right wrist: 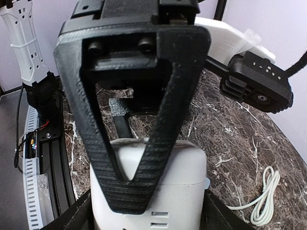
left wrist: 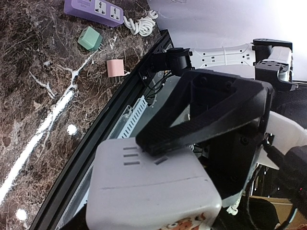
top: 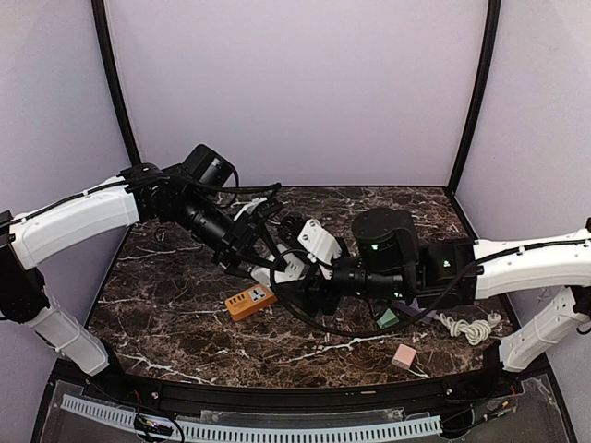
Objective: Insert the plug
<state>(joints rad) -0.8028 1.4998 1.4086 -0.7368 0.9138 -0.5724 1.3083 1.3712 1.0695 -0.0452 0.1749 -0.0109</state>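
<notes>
We are seeing the white plug (left wrist: 148,191), a rounded block with three short slots on its face, pinched by the left gripper (left wrist: 156,146), whose black finger is pressing flat on it. The right gripper (right wrist: 128,194) is opening around the same white plug, releasing it. In the top view both are meeting mid-frame, just above the orange power strip (top: 250,301). The marble table (top: 166,314) is lying open at lower left, while a green adapter (top: 388,319), pink adapter (top: 404,356) and white cable (top: 469,327) are crowding the lower right near the front edge.
</notes>
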